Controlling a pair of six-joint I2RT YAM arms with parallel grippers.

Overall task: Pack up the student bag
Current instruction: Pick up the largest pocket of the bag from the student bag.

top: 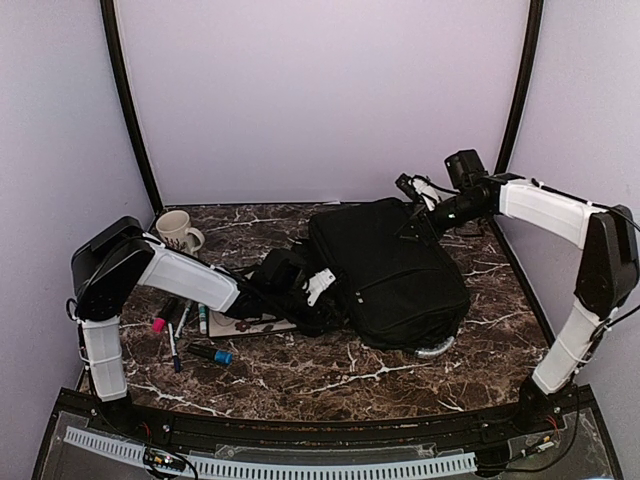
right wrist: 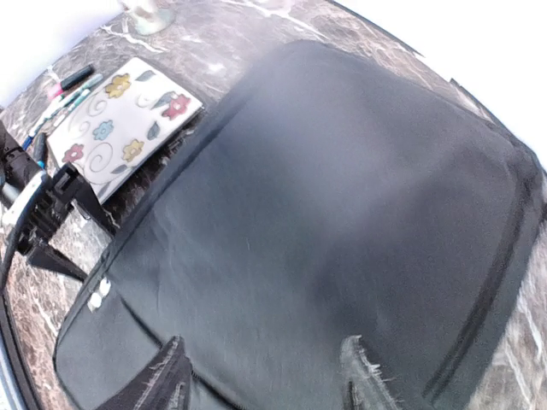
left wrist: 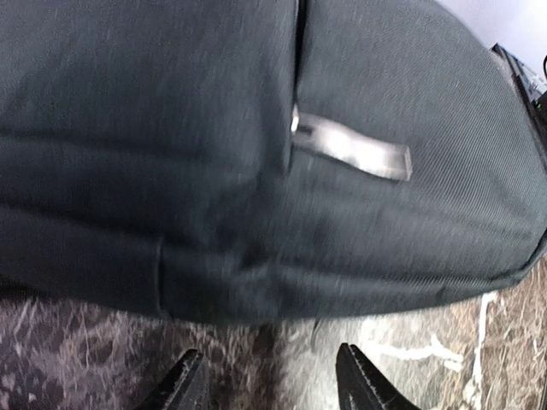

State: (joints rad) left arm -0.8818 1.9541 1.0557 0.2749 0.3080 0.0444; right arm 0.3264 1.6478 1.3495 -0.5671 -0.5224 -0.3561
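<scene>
The student bag (top: pixel 395 275), black woven fabric with rounded corners, lies flat on the brown veined marble surface (top: pixel 330 385). My left jaws stand apart and empty just beside its left edge, facing a flat grey zipper pull (left wrist: pixel 350 149). My right jaws stand apart over its far right corner. A flower-patterned notebook (right wrist: pixel 128 120) lies left of the bag.

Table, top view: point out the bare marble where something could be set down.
Bare table runs along the near edge, bordered by the student bag and the markers. A second patch lies right of the bag, toward the right arm's base. Crowded: the left side, with mug, markers, notebook and left arm.
</scene>
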